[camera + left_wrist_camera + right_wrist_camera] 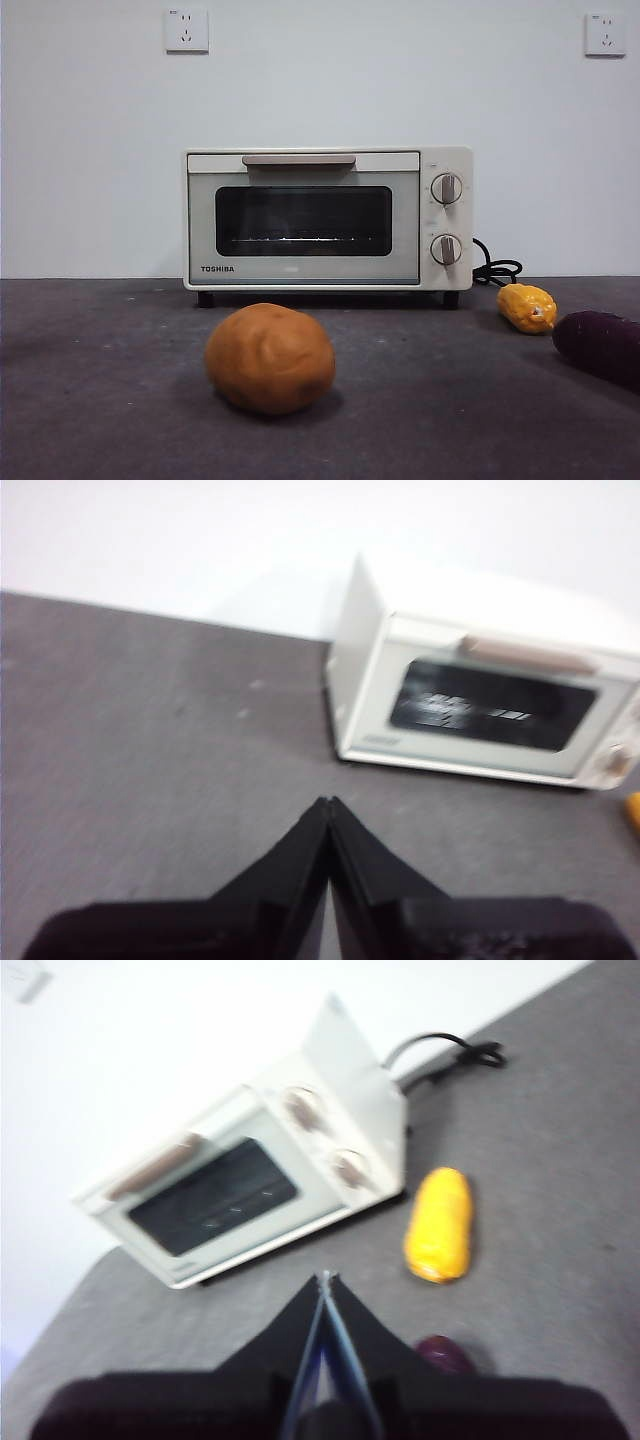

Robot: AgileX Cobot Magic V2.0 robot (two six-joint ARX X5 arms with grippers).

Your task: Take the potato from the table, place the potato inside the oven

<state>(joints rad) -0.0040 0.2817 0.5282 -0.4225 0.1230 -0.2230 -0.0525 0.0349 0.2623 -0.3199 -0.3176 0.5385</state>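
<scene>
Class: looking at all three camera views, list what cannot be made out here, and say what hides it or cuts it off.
- Purple vegetable: front view, cut off by the picture's right edge.
- Oven interior: dark glass door, only a rack glints.
- Oven knob markings: too small in front, blurred in both wrist views.
- Potato: absent from both wrist views.
- Left gripper and right gripper: out of the front view.

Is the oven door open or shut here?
Shut: the oven door sits flush with its front, handle up top, and the potato lies outside on the table.
</scene>
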